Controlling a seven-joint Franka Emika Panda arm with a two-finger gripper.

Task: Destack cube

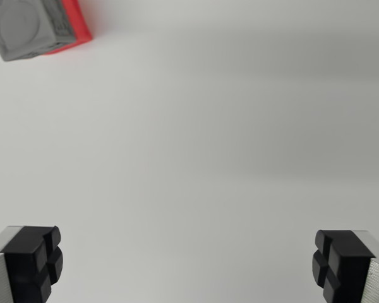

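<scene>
A grey cube (26,26) sits on top of a red cube (76,24) at the top left corner of the wrist view; only a strip of the red one shows past the grey one's right side. The stack is partly cut off by the frame edge. My gripper (186,262) is open at the bottom of the view, with its black fingertips (35,262) far apart and nothing between them. The stack lies far up and to the left of the fingers, well apart from them.
A plain white table surface (208,139) fills the view, with soft shadows across the top.
</scene>
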